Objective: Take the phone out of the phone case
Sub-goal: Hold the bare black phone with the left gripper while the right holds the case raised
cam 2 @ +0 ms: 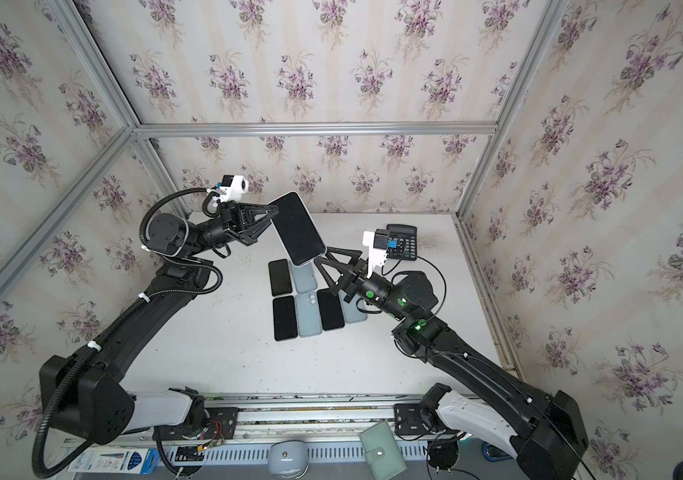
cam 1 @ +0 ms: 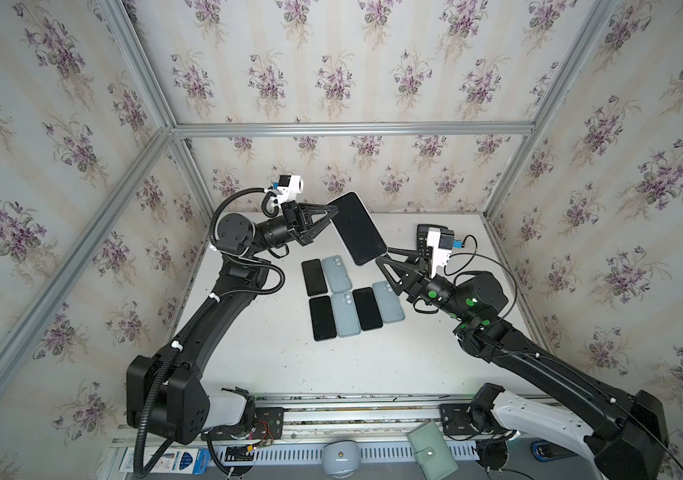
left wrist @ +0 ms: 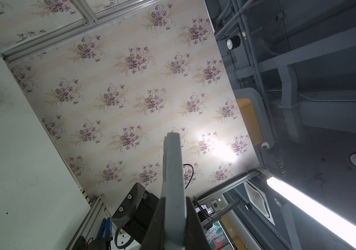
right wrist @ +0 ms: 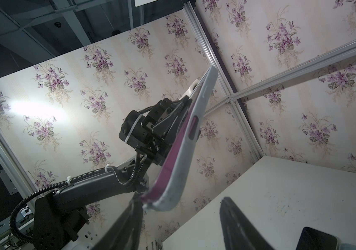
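Task thing: I see the phone [cam 1: 356, 227], dark screen up, seated in its white phone case [right wrist: 186, 149]. It is lifted clear of the surface [cam 1: 273, 365] and slants across the middle of both top views.
Left pincer [cam 1: 332, 212]: pressed together on the case's long edge, near the end towards the back wall.
Right pincer [cam 1: 384, 255]: spread. In the right wrist view one finger [right wrist: 132, 218] touches the case's lower corner and the other stands apart from it.
Edges: the case's upper end hangs high, well in front of the back wall, and only looks to be over the far edge of the surface in the top views. Its lower end overlaps the laid-out pieces in the top views.
Open room: I have bare surface at lower centre of both top views, between the arm bases and the laid-out pieces, and a bare strip to their left. My right arm hangs over the right side.
Dark phones [cam 1: 314, 277]: I count three, screens up.
Blue-grey shells [cam 1: 346, 313]: I count three, each with camera rings. I cannot tell whether they are cases or phone backs.
Layout: two pieces in the back row and four in the front row, dark and blue-grey alternating, side by side.
Calculator [cam 2: 402, 241]: one, at the upper right of the surface.
Green wallet [cam 1: 431, 453]: one, below the front rail at the bottom of the frame.
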Robot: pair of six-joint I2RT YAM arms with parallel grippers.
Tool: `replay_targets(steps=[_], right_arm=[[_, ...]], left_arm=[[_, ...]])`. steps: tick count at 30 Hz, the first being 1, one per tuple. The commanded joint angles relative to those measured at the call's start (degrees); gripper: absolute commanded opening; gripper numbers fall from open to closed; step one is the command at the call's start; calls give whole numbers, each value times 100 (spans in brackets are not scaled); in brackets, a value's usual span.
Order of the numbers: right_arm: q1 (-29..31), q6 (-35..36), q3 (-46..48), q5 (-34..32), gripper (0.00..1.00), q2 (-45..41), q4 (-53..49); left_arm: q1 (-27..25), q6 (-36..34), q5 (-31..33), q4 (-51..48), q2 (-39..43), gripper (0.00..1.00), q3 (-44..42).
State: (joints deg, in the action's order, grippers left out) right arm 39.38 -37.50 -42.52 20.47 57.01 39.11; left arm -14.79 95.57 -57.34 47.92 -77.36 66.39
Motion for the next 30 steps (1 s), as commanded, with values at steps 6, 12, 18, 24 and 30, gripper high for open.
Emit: replay_targets(steps=[6,12,18,24,30], right_arm=[[-7,131,-66,-211,59,115,97],[-34,115,-182,-189,61,204,149],[-195,-355,57,-346,58,149,580],[-299,-619,42,-21,49,129,361],[-299,-936,169,55,43,231,565]], left_arm=[[-84,383,-140,683,-7,0,93],[-110,366,-161,692,2,0,6],[-119,182,-238,587,37,0,-218],[-138,129,-282,596,57,0,-292],[-259,-86,-351,464,54,0,-253]])
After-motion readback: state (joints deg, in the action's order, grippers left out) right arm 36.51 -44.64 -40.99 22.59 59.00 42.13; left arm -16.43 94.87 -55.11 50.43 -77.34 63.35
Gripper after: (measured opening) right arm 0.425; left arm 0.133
